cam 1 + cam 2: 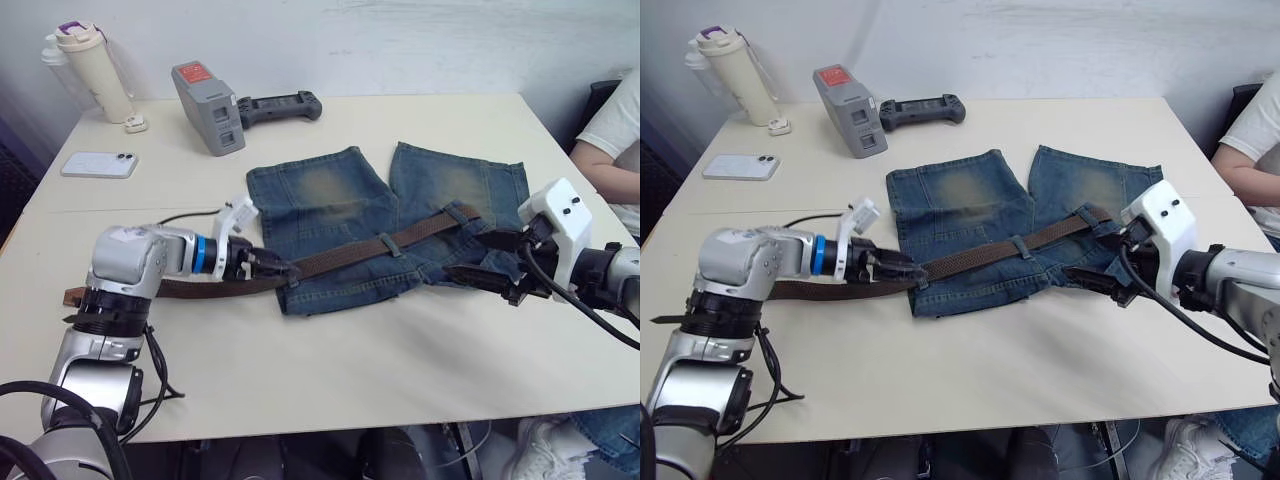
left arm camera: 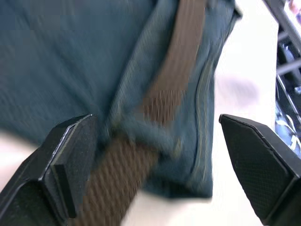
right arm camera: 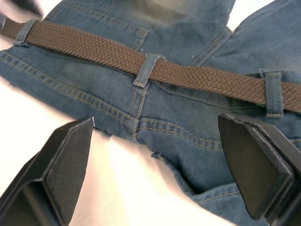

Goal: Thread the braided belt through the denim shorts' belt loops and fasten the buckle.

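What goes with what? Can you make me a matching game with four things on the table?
Things:
1. braided belt
2. phone
3. game controller
4. bottle

Places or states:
A. standing upright at the far left corner of the table
B. lying flat near the left edge, closer than the bottle
C. running through belt loops on the denim shorts
D. lying beside the grey box at the far side

Pairs: 1-C, 2-B, 3-D, 4-A

A pale table [image 1: 300,360] carries the denim shorts [image 1: 340,200] and braided belt [image 1: 340,258] — also a phone [image 1: 99,165], bottle [image 1: 92,70], grey device [image 1: 208,108] and black controller [image 1: 280,106].
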You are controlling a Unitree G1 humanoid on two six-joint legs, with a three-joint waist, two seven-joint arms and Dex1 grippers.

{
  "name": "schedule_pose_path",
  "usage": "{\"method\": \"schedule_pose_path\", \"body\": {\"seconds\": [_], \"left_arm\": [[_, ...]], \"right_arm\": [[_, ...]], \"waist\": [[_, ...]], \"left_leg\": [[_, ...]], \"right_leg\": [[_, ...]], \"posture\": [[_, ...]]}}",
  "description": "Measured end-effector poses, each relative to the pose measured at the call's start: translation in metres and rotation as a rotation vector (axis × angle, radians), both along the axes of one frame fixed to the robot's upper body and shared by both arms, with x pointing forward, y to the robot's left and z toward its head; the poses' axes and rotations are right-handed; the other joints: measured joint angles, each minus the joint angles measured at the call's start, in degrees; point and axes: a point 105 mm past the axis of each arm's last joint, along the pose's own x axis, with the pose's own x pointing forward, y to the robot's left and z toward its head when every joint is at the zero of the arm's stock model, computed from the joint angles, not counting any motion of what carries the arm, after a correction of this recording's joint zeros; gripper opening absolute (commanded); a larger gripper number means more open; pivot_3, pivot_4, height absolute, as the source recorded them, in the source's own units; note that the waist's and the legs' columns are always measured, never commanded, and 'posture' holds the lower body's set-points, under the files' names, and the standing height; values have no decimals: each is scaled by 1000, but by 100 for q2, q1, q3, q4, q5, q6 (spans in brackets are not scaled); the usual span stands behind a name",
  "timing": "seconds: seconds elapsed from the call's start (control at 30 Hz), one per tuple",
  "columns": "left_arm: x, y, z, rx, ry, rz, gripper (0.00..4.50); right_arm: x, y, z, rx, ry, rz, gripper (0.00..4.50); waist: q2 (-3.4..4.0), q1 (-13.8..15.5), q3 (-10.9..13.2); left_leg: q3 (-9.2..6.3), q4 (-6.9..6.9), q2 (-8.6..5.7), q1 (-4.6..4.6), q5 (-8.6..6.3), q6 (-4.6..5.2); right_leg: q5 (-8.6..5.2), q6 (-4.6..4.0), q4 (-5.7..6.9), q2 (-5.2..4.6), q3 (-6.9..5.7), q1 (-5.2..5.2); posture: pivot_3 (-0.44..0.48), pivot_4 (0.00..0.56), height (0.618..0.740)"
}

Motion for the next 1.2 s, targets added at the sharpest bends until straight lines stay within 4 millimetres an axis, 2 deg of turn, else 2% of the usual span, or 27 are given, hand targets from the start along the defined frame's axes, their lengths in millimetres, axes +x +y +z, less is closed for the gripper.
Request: {"method": "schedule_pose_path", "body": {"seconds": [0.17,0.4,0.5,1.2], "left_arm": [[-4,-6,1,-14,12,-23,4500],[-4,-15,1,-53,25,-27,4500],[-3,-17,2,-72,32,-10,3687],[12,-15,-5,-176,114,143,3687]], "right_arm": [[4,5,-1,3,-10,9,4474],[7,1,-2,7,-8,-14,4474],[7,1,-1,6,-11,-19,4500],[9,-1,-5,-13,-15,-35,4500]], "waist": [[1,25,-1],[1,20,-1],[1,19,-1],[1,12,-1]], "left_leg": [[-2,3,-2,-2,0,0],[-1,2,-2,-1,0,0],[-2,2,-2,-1,0,0],[-1,2,-2,4,0,0]], "right_leg": [[0,0,-2,-2,-1,3],[0,0,-1,-1,-1,3],[0,0,-2,-1,-1,3],[0,0,-3,-1,1,3]], "posture": [[0,150,650],[0,150,650],[0,150,650],[0,150,650]]}}
